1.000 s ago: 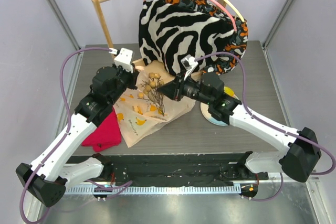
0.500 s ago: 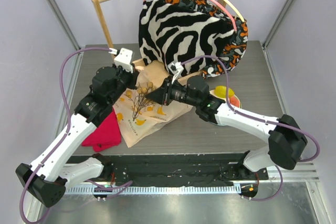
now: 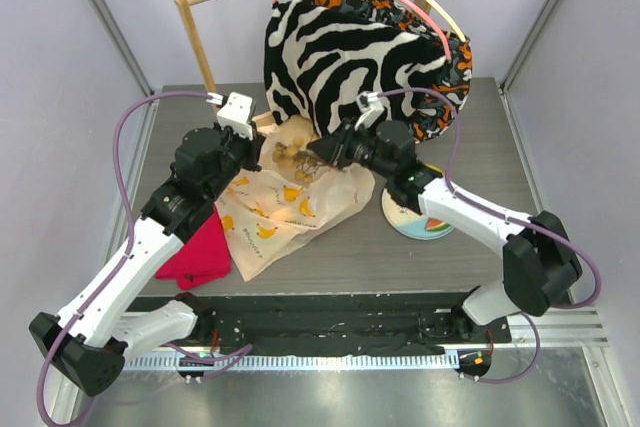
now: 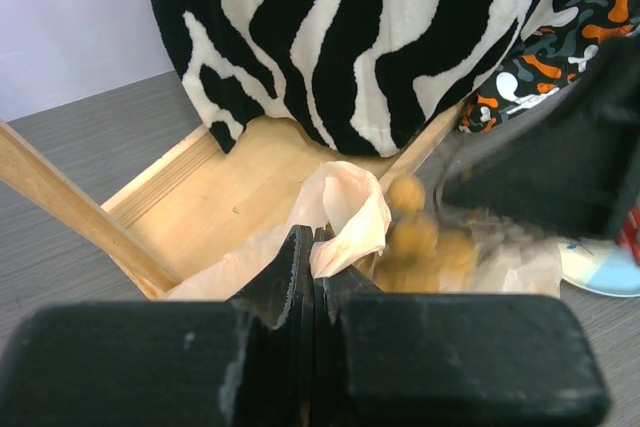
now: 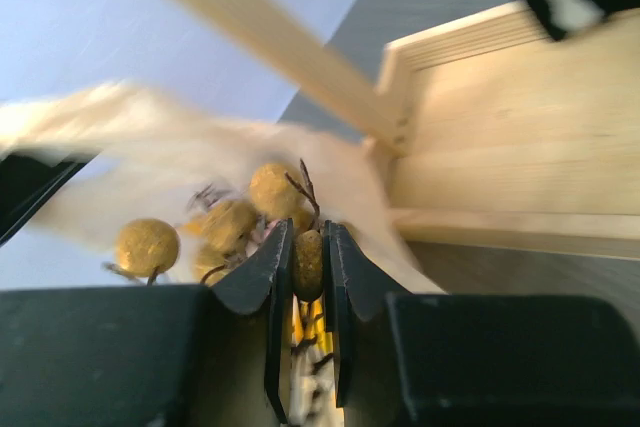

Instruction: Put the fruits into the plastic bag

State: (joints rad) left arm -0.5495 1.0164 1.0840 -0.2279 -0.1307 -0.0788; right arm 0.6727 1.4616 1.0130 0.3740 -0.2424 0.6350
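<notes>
Grapes (image 5: pixel 275 192) moved from mid-bag to bag (image 3: pixel 290 209) mouth | right gripper (image 5: pixel 306 242) pinched narrowly on them | left gripper (image 4: pixel 313 245) clamped tight on bag rim

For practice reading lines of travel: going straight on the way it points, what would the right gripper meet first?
Probably the translucent cream plastic bag, just beyond the small brownish grapes the right gripper holds; depth is unclear.
</notes>
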